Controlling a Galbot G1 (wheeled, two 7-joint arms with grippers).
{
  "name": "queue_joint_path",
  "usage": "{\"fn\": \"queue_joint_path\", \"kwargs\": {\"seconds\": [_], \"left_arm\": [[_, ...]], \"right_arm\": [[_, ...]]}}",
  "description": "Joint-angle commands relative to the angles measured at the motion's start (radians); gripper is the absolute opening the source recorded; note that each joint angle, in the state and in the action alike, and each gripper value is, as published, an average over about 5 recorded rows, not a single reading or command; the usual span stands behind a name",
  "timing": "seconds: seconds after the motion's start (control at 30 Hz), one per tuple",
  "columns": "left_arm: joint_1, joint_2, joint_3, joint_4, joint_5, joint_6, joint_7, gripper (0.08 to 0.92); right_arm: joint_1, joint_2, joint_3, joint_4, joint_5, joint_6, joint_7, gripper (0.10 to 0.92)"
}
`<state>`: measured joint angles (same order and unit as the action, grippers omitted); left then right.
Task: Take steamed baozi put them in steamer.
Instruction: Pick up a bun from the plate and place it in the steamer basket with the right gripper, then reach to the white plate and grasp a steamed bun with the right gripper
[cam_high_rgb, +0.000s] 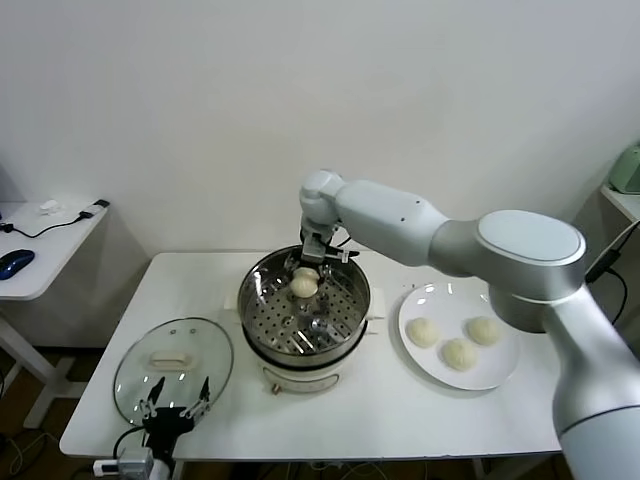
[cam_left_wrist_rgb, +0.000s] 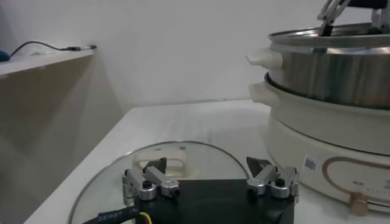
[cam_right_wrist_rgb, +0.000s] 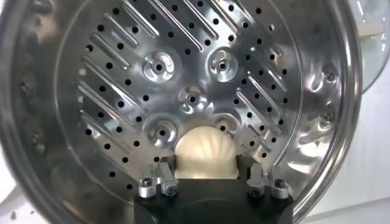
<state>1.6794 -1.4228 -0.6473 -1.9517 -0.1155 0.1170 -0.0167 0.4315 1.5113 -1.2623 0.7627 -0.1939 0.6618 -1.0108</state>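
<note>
Steamer (cam_high_rgb: 304, 305): polished, mirror-bright steel with perforated tray, on glossy white plastic base. Baozi (cam_right_wrist_rgb: 205, 152): smooth, matt dough. Lid (cam_high_rgb: 173, 368): clear glass, metal-rimmed. Plate (cam_high_rgb: 500, 372): glazed white. Surface (cam_high_rgb: 400, 410): matt white.

The right arm (cam_high_rgb: 450, 235) is built of smooth, glossy white rounded shells joined by wider silver-grey cylindrical joints, the largest capped with a pale grey oval disc. Its wrist narrows to a white ball-like segment carrying a small black bracket and thin dark cables. The right hand (cam_right_wrist_rgb: 207, 173) has a matte black block body with two bare-metal finger mounts, each fixed by round silver screws with dark centres. The left hand (cam_left_wrist_rgb: 210, 176) is alike: black body, silver screwed knuckles, dark fingertips, a black cable with white printed lettering and a yellow wire.
</note>
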Motion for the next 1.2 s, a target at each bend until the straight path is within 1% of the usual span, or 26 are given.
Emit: {"fn": "queue_joint_path", "kwargs": {"seconds": [0.03, 0.1, 0.2, 0.27, 0.37, 0.43, 0.57, 0.67, 0.77, 0.87, 0.93, 1.07, 1.2], "left_arm": [[0.001, 0.001, 0.001, -0.004, 0.001, 0.002, 0.001, 0.823], [0.005, 0.001, 0.002, -0.007, 0.001, 0.003, 0.002, 0.823], [0.011, 0.000, 0.003, -0.015, 0.003, 0.004, 0.002, 0.823], [0.015, -0.001, 0.004, -0.019, 0.004, 0.004, 0.002, 0.823], [0.020, -0.002, 0.004, -0.024, 0.004, 0.003, 0.002, 0.823], [0.022, -0.001, 0.004, -0.027, 0.004, 0.003, 0.002, 0.823], [0.021, 0.003, 0.006, -0.026, 0.003, 0.002, 0.001, 0.823], [0.018, 0.003, 0.009, -0.026, 0.004, 0.002, 0.001, 0.823], [0.015, 0.001, 0.013, -0.026, 0.006, 0.003, 0.002, 0.823], [0.013, 0.000, 0.015, -0.024, 0.008, 0.004, 0.003, 0.823], [0.013, 0.000, 0.014, -0.021, 0.007, 0.004, 0.003, 0.823], [0.016, 0.000, 0.012, -0.014, 0.005, 0.000, 0.001, 0.823], [0.018, 0.000, 0.013, -0.009, 0.007, -0.003, 0.000, 0.823]], "right_arm": [[0.021, -0.001, 0.009, -0.016, 0.094, 0.019, -0.007, 0.811], [0.079, -0.034, -0.019, 0.031, 0.184, 0.005, -0.040, 0.820], [0.206, -0.107, -0.088, 0.109, 0.361, -0.048, -0.107, 0.822], [0.304, -0.174, -0.165, 0.169, 0.530, -0.127, -0.140, 0.823], [0.426, -0.312, -0.302, 0.278, 0.775, -0.288, -0.169, 0.823], [0.479, -0.423, -0.386, 0.346, 0.846, -0.378, -0.174, 0.823], [0.535, -0.623, -0.531, 0.444, 0.816, -0.525, -0.115, 0.823], [0.535, -0.733, -0.605, 0.518, 0.790, -0.657, -0.052, 0.823], [0.496, -0.803, -0.637, 0.593, 0.784, -0.781, 0.014, 0.823], [0.429, -0.831, -0.629, 0.646, 0.786, -0.868, 0.075, 0.823], [0.368, -0.835, -0.600, 0.654, 0.781, -0.911, 0.110, 0.823], [0.217, -0.821, -0.500, 0.621, 0.760, -0.971, 0.168, 0.823], [0.093, -0.782, -0.401, 0.565, 0.747, -1.000, 0.191, 0.823]]}}
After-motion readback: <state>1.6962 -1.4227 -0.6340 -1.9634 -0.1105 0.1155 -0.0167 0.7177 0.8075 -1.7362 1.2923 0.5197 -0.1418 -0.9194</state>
